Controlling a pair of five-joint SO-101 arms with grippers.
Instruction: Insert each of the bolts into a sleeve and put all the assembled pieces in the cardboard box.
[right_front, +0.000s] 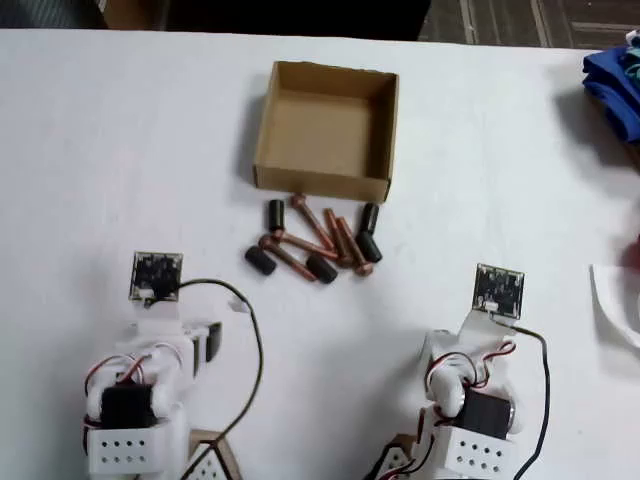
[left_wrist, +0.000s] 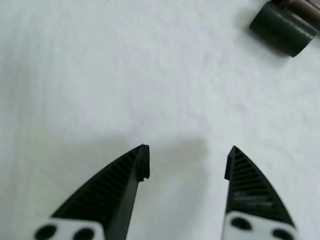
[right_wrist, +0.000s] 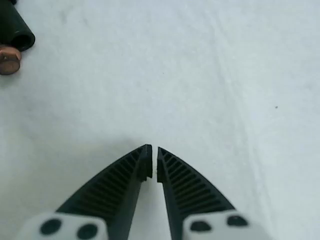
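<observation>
The white table lies bare and open on both sides of the cardboard box, which stands open-topped toward the far edge, with a blue cloth well to the box's right at the table's rim. Nearer than the box, over bare surface, the left gripper holds its jaws wide around nothing, and the right gripper has its jaws almost touching, also holding nothing. The copper bolts and black sleeves lie in a loose heap just before the box's front wall.
</observation>
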